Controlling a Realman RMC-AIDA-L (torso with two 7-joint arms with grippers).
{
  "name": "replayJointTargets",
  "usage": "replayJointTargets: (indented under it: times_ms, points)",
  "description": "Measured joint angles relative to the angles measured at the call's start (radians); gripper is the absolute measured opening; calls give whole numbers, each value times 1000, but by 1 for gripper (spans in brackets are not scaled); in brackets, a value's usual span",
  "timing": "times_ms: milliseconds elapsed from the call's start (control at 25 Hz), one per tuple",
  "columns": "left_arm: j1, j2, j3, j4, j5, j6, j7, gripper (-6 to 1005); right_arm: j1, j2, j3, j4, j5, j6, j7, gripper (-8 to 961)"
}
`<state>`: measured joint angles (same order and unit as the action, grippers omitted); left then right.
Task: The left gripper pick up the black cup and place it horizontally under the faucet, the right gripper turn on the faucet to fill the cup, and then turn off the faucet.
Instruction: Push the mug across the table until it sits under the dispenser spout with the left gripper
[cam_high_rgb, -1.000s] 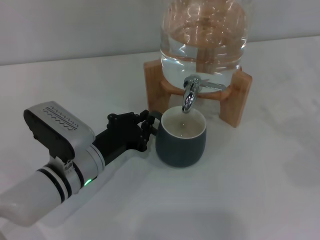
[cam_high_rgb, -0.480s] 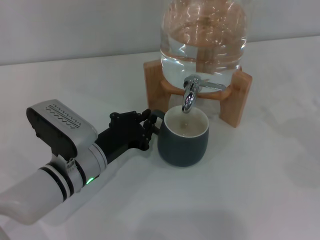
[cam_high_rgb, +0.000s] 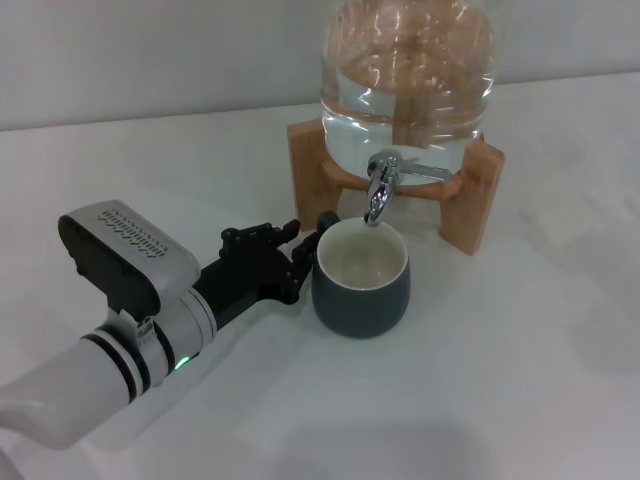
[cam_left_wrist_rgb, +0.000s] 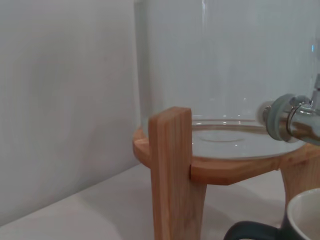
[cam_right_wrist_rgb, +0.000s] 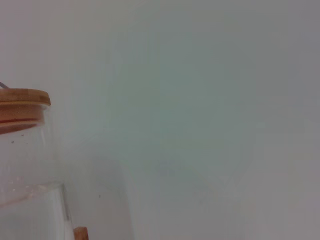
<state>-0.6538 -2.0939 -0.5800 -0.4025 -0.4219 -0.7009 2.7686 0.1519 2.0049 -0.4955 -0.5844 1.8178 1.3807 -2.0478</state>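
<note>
Currently, the left pincer is opening at the handle of the black cup, which stands upright on the surface directly under the faucet. Placement looks nearly complete. Next, the right pincer, not in view, must turn the faucet lever.

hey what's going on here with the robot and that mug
The robot's left tool is at the handle side of the black cup, which stands upright on the white table right under the chrome faucet of a glass water jar on a wooden stand. The cup's cream inside looks dry, so filling hasn't visibly begun. The right tool is not in sight.
</note>
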Motion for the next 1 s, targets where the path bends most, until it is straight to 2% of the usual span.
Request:
replayJointTargets:
  times_ms: [720, 1000]
  points:
    - [11, 6, -12, 3, -7, 0, 3, 316, 3, -5, 2, 0, 0, -5, 0, 854]
    - [89, 14, -143, -16, -1, -65, 2, 351, -6, -13, 19, 0, -6, -10, 0, 854]
